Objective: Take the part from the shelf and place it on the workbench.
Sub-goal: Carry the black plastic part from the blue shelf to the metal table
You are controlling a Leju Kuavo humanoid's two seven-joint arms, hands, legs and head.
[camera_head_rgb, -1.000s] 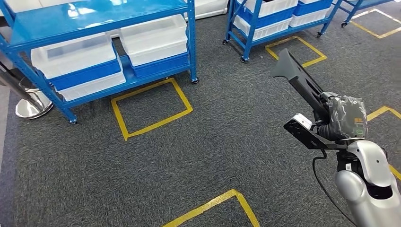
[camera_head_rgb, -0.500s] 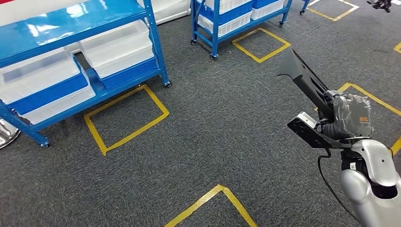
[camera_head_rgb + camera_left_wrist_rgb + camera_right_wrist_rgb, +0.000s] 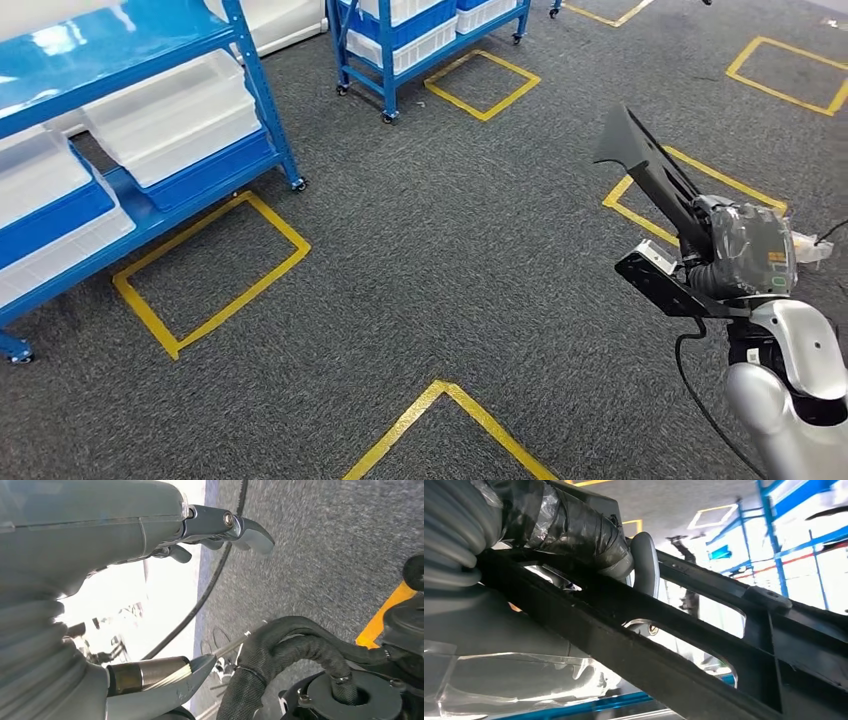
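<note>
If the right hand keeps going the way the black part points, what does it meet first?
Probably nothing soon: the right hand holds the long black plastic part aimed over grey carpet; the far blue shelf lies roughly that way, depth unclear.

The right hand has grey wrapping around it, with fingers showing against the part (image 3: 650,178); left of it, the blue shelf (image 3: 130,150) is cut off.

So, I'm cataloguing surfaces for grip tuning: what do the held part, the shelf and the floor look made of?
Part: matte black, ribbed, likely moulded plastic. Shelf: glossy blue painted metal, judging by reflections. Floor: dark grey speckled carpet, apparently short pile, with yellow tape.
</note>
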